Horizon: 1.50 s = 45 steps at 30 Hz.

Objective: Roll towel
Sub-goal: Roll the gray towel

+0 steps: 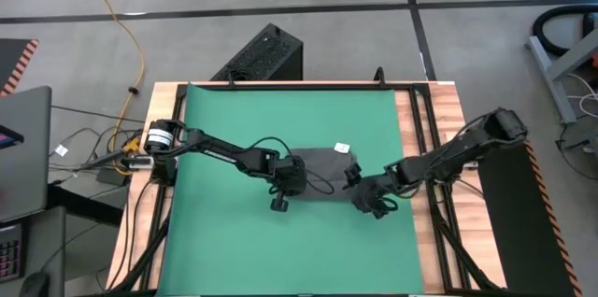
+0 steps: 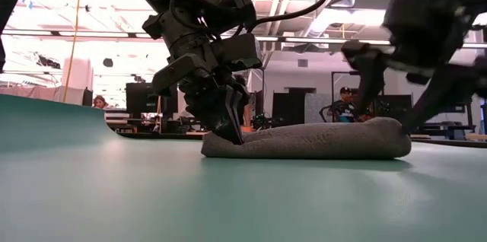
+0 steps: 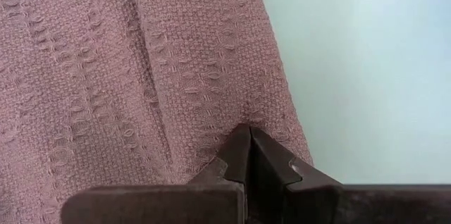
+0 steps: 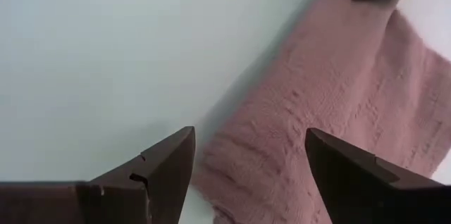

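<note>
1. The towel (image 1: pixel 324 164) lies on the green mat (image 1: pixel 234 120), near the mat's centre, folded into a low, thick bundle. A small white tag (image 1: pixel 342 148) shows at its 12 o'clock edge.
2. The left tool (image 3: pixel 248 155) is at the towel's 9 o'clock end. Its fingers are pressed together, tips down on the cloth edge. Whether cloth is pinched between them cannot be told.
3. In the low view, the left tool (image 2: pixel 228 124) points downward, its tip meeting the towel (image 2: pixel 312 140) where the cloth meets the mat.
4. The right tool (image 4: pixel 250 160) is at the towel's 3 o'clock end, fingers spread wide, holding nothing. The towel's edge (image 4: pixel 317 139) lies between and beyond the fingers.
5. The mat covers most of the wooden desk (image 1: pixel 458 110).
</note>
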Each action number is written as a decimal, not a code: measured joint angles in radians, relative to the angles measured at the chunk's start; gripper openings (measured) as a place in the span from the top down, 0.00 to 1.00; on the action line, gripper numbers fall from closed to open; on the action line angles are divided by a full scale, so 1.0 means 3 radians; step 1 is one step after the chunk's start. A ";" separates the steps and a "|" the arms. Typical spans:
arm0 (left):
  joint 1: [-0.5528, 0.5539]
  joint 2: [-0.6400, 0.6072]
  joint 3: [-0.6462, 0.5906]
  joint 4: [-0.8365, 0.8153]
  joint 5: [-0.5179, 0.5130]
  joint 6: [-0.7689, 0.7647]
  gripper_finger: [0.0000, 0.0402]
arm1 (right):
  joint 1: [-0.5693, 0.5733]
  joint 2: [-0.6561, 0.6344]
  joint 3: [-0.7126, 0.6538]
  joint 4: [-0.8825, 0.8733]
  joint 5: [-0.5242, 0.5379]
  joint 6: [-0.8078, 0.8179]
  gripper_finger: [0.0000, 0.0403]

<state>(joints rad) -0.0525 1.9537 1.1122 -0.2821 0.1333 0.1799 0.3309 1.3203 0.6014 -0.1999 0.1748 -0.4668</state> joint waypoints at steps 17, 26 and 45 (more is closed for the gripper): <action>0.0000 0.0000 -0.0001 0.0009 0.0017 0.0061 1.00 | -0.0203 0.0722 0.0019 -0.0157 0.0333 0.0691 0.30; 0.0005 0.0004 -0.0001 0.0034 0.0053 0.0151 1.00 | -0.0207 0.0736 0.0014 -0.0181 0.0539 0.1570 0.58; 0.0118 0.0048 -0.0015 0.0285 0.1338 -0.0578 1.00 | -0.0583 0.0369 0.0165 -0.0554 -0.1470 0.1454 0.83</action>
<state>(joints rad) -0.0170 1.9683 1.1077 -0.1965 0.5348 0.0065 0.1560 1.4311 0.6510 -0.3662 -0.2661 -0.0306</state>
